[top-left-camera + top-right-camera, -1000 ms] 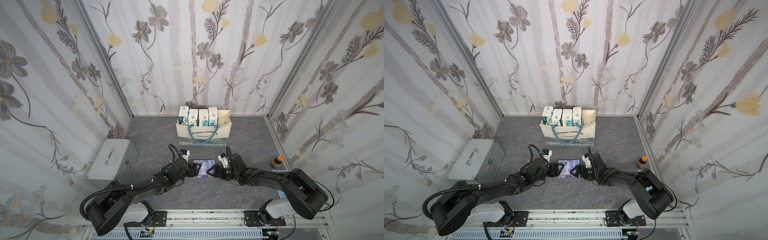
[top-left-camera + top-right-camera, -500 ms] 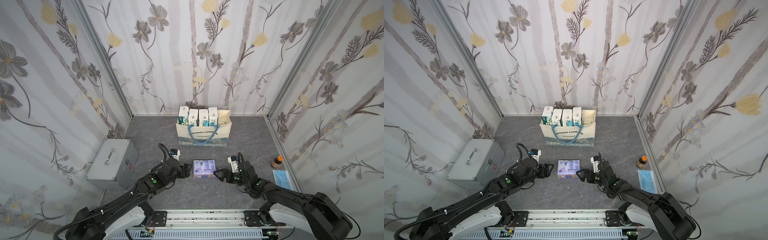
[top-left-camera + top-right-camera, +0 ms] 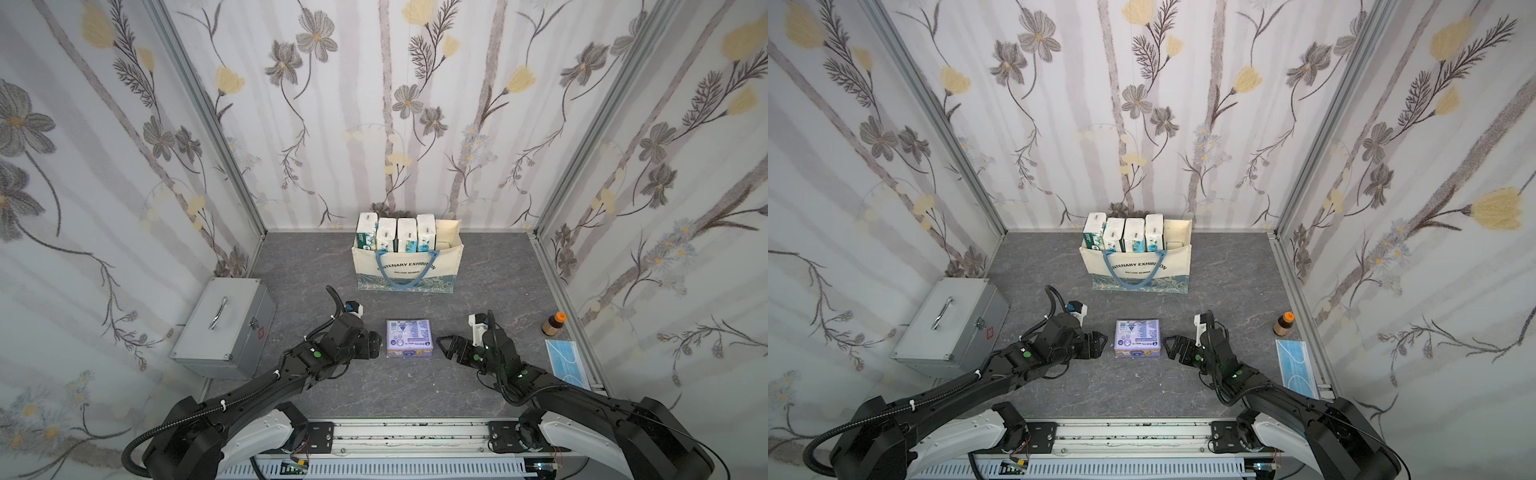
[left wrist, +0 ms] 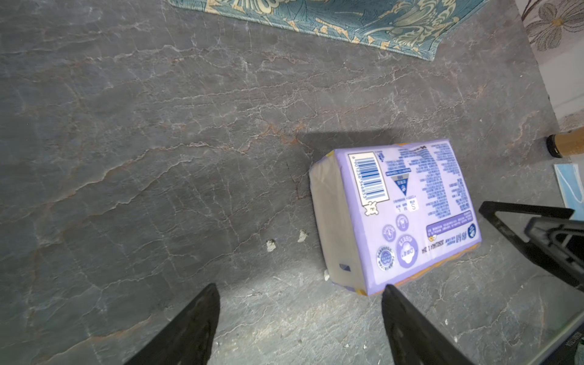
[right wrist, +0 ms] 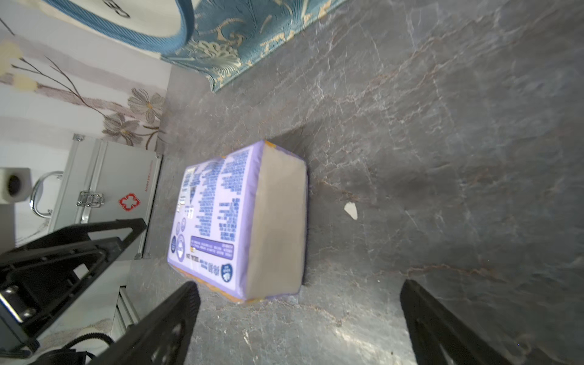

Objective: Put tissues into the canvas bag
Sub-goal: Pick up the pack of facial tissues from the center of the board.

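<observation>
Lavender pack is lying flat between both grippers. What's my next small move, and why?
Probably ease the right gripper in around the lavender pack: the gripper's jaws stand wide, the pack lies untouched, and the canvas bag has room at one end.

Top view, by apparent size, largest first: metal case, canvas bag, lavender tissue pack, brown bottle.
1. The metal case and canvas bag look about alike, so they are not ranked apart.
2. Then the lavender tissue pack.
3. Smallest is the brown bottle.
</observation>
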{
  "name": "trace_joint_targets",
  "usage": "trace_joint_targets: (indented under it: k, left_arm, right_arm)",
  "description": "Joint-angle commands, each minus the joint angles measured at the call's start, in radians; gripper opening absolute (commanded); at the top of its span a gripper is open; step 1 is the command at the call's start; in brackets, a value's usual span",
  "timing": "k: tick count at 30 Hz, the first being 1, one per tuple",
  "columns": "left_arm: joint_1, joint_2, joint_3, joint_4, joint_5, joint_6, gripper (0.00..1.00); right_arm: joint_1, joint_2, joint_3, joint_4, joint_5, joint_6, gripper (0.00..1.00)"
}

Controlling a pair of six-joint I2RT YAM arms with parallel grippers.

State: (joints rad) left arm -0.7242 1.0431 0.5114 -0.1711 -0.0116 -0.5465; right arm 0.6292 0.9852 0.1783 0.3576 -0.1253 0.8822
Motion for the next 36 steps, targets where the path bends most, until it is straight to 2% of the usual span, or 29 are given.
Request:
trace_joint_targets:
  k: [1,6,13,17,19,21,23,25,26,29,36]
  left_arm:
    - [0.006,0.002,0.006,0.068,0.036,0.004,0.84]
    - [0.007,0.056,0.028,0.095,0.058,0.035,0.84]
    - [0.014,0.172,0.101,0.114,0.124,0.071,0.75]
    - [0.014,0.213,0.140,0.121,0.141,0.077,0.63]
    - [0.014,0.240,0.148,0.117,0.128,0.084,0.61]
    - [0.015,0.252,0.158,0.104,0.112,0.093,0.58]
    - [0.016,0.276,0.173,0.082,0.099,0.102,0.57]
    - [0.016,0.299,0.185,0.063,0.099,0.108,0.56]
    - [0.016,0.310,0.187,0.056,0.101,0.110,0.55]
    - [0.016,0.325,0.172,0.073,0.116,0.103,0.53]
    - [0.016,0.352,0.181,0.097,0.157,0.102,0.54]
  right_arm:
    - [0.001,-0.055,-0.022,-0.053,0.098,0.043,0.99]
    - [0.001,-0.063,-0.074,-0.003,0.100,0.096,0.99]
    - [0.003,-0.054,-0.070,0.034,0.082,0.082,0.99]
    - [0.001,0.053,0.102,-0.049,0.007,-0.040,0.99]
    - [-0.002,0.111,0.171,-0.058,-0.008,-0.044,0.99]
    - [-0.013,0.171,0.203,0.000,-0.041,-0.034,0.99]
    - [-0.019,0.259,0.234,0.074,-0.119,-0.098,0.99]
    - [-0.016,0.331,0.224,0.136,-0.140,-0.142,0.99]
    - [-0.020,0.371,0.181,0.220,-0.134,-0.109,0.99]
    - [-0.065,0.440,0.097,0.508,-0.255,-0.055,0.99]
    - [-0.077,0.519,0.131,0.533,-0.320,-0.033,0.99]
